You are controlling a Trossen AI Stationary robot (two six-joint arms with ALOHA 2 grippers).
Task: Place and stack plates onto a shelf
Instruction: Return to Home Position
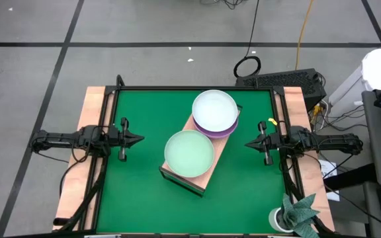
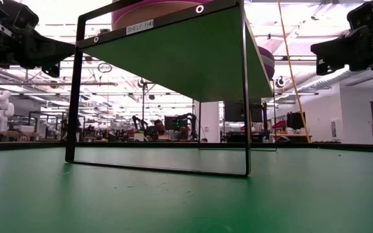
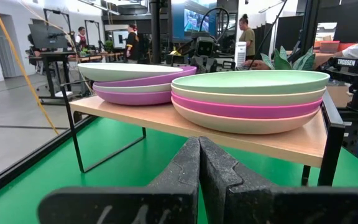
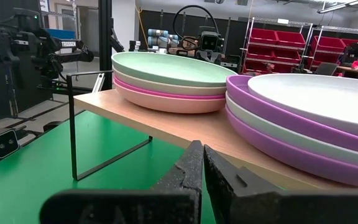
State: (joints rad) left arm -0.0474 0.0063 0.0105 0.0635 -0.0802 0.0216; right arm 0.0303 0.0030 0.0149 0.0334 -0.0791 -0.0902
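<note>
The shelf (image 1: 204,173), a light wooden board on a thin dark frame, stands slantwise on its legs in the middle of the green mat. Two stacks of plates rest on its board. The nearer stack (image 1: 189,152) has a pale mint plate on top, over cream, magenta and salmon ones (image 3: 247,102). The farther stack (image 1: 214,111) has a whitish plate on top, over purple and pale ones (image 4: 303,118). My left gripper (image 1: 137,139) is shut and level at the mat's left edge. My right gripper (image 1: 250,143) is shut and level at the right edge. Both are clear of the shelf.
A small potted paper plant (image 1: 295,213) stands at the table's near right corner. Wooden strips (image 1: 91,112) border the mat left and right. Green mat lies bare around the shelf (image 1: 137,192). People stand in the room beyond the table.
</note>
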